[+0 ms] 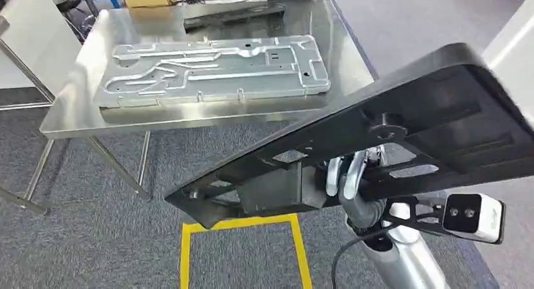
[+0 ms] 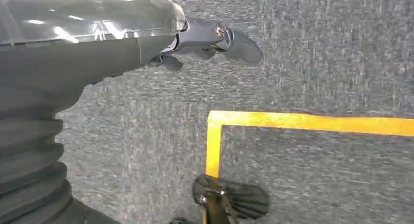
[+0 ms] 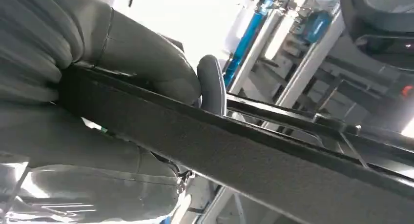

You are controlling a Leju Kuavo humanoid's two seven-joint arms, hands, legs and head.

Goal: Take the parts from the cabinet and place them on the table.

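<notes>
Carpet [image 1: 82,238], grey, lies under everything I see from the head view, and beyond my right hand [image 1: 350,179] stands the steel counter [image 1: 75,122] on thin legs. Closer than that, the black panel [image 1: 403,135] is the biggest thing near the hand: a long flat black part with cut-outs, tilted, its high end up to the right of the hand and its low end reaching down to the left. My right hand is clamped on its lower edge; in the right wrist view the thumb [image 3: 146,63] presses one face of the panel and the other fingers [image 3: 73,141] wrap the opposite face. The panel is off the counter and overlaps the counter's near right corner in my view, so it hides that corner and part of the front edge.

On the counter, well ahead and left of the right hand, lies a silver stamped metal plate [image 1: 214,68], flat, taking up most of the middle. Behind it, further away, a dark flat part [image 1: 233,15] rests near the back edge.

Below the right hand, yellow floor tape [image 1: 239,226] marks a square outline on the carpet.

My left hand [image 2: 205,38] hangs over the carpet near a corner of that tape, grasping nothing, fingers loosely spread.
</notes>
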